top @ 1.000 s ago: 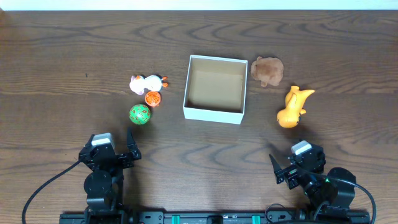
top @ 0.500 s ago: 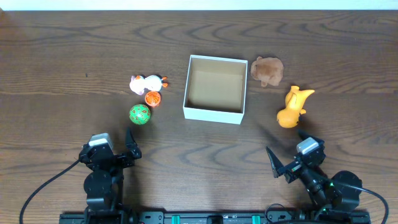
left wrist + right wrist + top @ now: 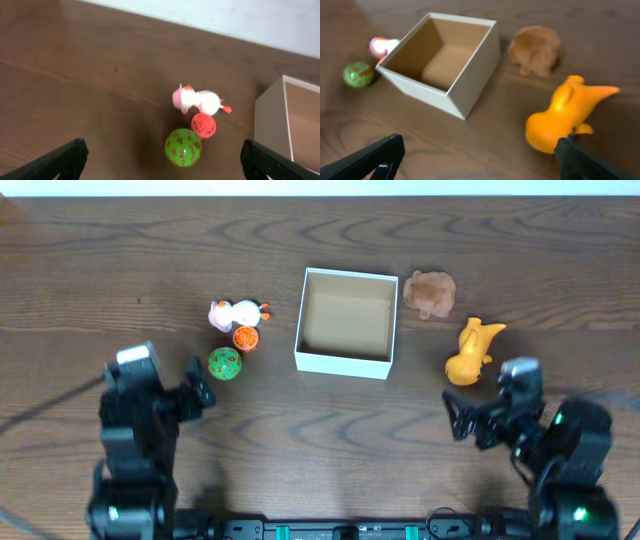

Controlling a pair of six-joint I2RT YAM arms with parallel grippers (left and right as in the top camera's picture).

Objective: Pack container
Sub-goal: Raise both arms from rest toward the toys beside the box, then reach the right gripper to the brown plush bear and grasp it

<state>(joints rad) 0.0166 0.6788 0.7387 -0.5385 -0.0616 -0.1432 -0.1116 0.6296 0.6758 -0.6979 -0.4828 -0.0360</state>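
Container (image 3: 345,323), a square white open-top cardboard box, tan-brown floor fully exposed, ahead of and between left gripper (image 3: 197,383) and right gripper (image 3: 457,416); both pincers' fingers spread apart.

Evenly and softly lit from above, dull sheen on table (image 3: 100,240). Faint, short shadows under box (image 3: 345,363). Overhead sharp at centre, smeared with motion at left arm (image 3: 130,430) and right arm (image 3: 555,440). Right wrist soft all over, duck (image 3: 565,122) blurred. Left wrist slightly soft, darker beside ball (image 3: 183,147), bright along top edge.
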